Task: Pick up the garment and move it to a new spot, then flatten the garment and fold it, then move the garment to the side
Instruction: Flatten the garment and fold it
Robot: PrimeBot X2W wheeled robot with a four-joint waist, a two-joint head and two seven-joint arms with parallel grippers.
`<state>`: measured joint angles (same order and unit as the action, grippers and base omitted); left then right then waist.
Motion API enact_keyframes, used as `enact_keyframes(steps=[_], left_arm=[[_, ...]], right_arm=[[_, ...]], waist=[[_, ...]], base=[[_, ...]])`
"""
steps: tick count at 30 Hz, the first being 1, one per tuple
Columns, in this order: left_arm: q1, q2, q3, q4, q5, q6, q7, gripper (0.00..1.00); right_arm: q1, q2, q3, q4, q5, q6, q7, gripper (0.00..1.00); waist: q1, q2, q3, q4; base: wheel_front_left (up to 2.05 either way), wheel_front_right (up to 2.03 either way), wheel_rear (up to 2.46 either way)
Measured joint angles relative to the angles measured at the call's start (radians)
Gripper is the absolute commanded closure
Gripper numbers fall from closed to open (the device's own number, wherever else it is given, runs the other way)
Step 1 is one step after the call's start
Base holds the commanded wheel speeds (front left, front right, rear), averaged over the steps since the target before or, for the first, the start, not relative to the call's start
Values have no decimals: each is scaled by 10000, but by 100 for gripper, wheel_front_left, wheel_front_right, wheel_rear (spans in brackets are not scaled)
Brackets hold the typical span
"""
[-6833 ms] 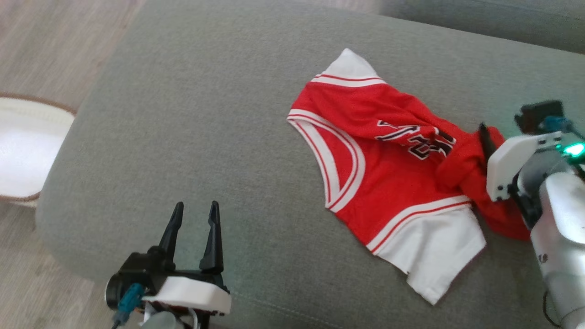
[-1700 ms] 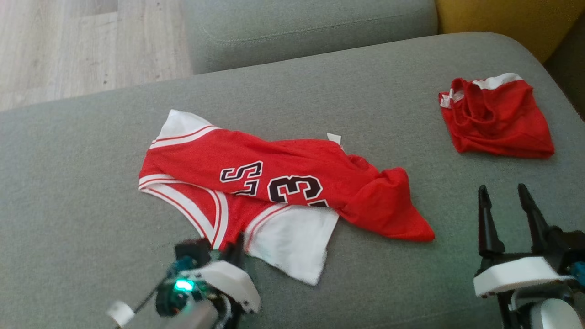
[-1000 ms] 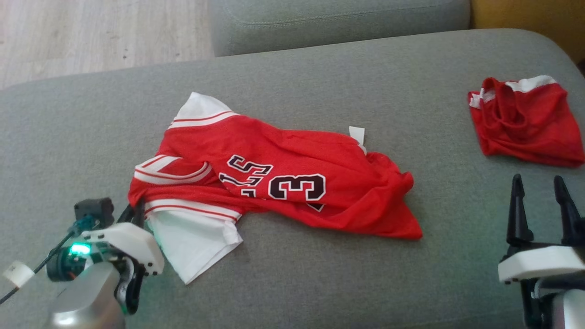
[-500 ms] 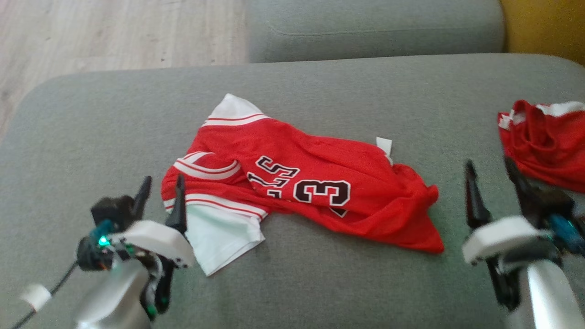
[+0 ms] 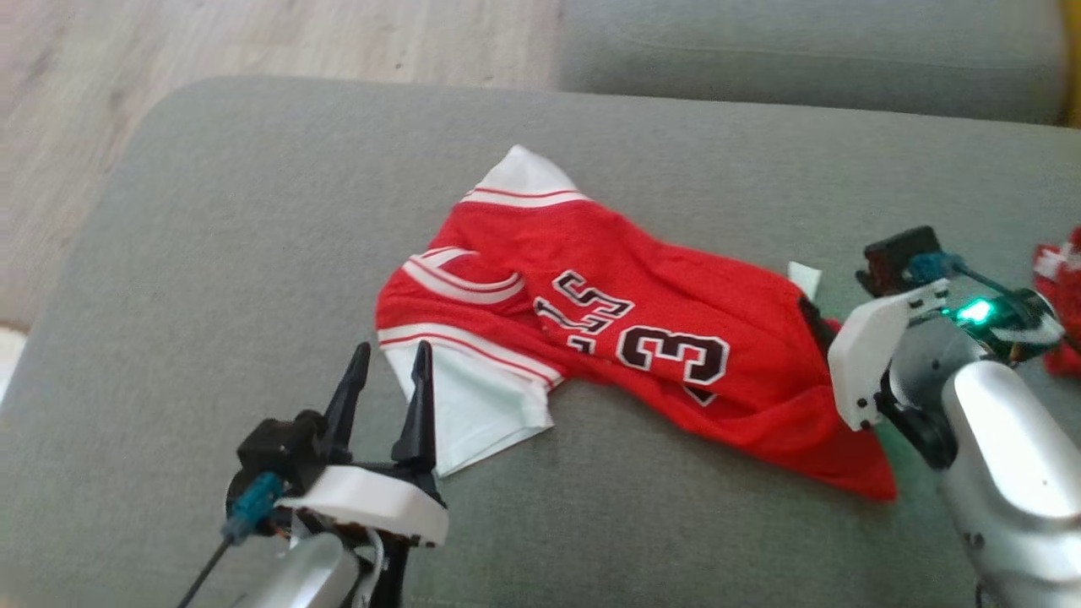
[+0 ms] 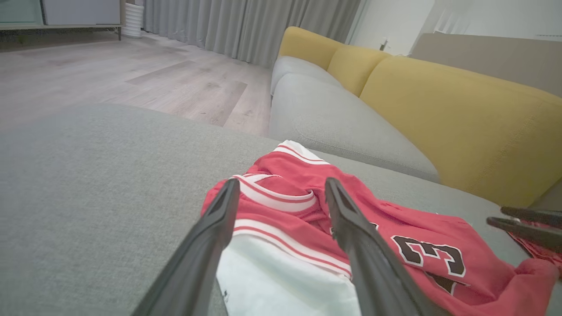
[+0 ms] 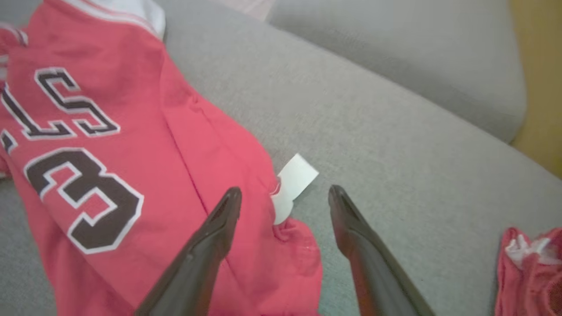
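You've let the white hem (image 5: 473, 414) go: left gripper (image 5: 393, 348) sits just behind it, fingers spread, empty. The garment (image 5: 642, 321) lies rumpled mid-way along the grey cushion (image 5: 253, 211), so the move looks done and flattening is next. Your right gripper (image 7: 284, 193) has swung in over the opposite end, jaws wide astride the white tag (image 7: 294, 184), holding nothing
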<state>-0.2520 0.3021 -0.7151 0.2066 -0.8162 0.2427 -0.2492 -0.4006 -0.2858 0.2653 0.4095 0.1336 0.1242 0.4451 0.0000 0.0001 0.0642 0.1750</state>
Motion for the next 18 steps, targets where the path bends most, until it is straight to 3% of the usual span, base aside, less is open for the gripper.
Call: enact_keyframes(steps=[9,10,11,12,13,18], left_arm=[[156,-295,-42,-552,324,128,-2,0],[155,-309,-29,-577,360,128,-2,0],[155,-328,-10,-604,383,128,-2,0],[155,-341,17,-614,433,128,-2,0],[155,-359,36,-629,456,127,-2,0],[157,-462,173,-650,610,109,-2,0]], right_arm=[[-1167,-1127,1595,1373,1609,0,1745,3],[-1280,-1183,1710,1517,1743,0,1900,22],[-1372,-1252,1841,1611,1896,0,2061,55],[-1468,-1298,1927,1709,2056,0,2186,67],[-1543,-1369,2033,1755,2184,0,2265,100],[-2146,-1910,2291,1827,2378,0,1964,100]], waist=[[1,0,646,908],[1,0,709,980],[1,0,771,1046],[1,0,828,1103],[1,0,879,1151],[1,0,1072,1236]], base=[[0,0,0],[0,0,0],[0,0,0],[0,0,0],[0,0,0],[0,0,0]])
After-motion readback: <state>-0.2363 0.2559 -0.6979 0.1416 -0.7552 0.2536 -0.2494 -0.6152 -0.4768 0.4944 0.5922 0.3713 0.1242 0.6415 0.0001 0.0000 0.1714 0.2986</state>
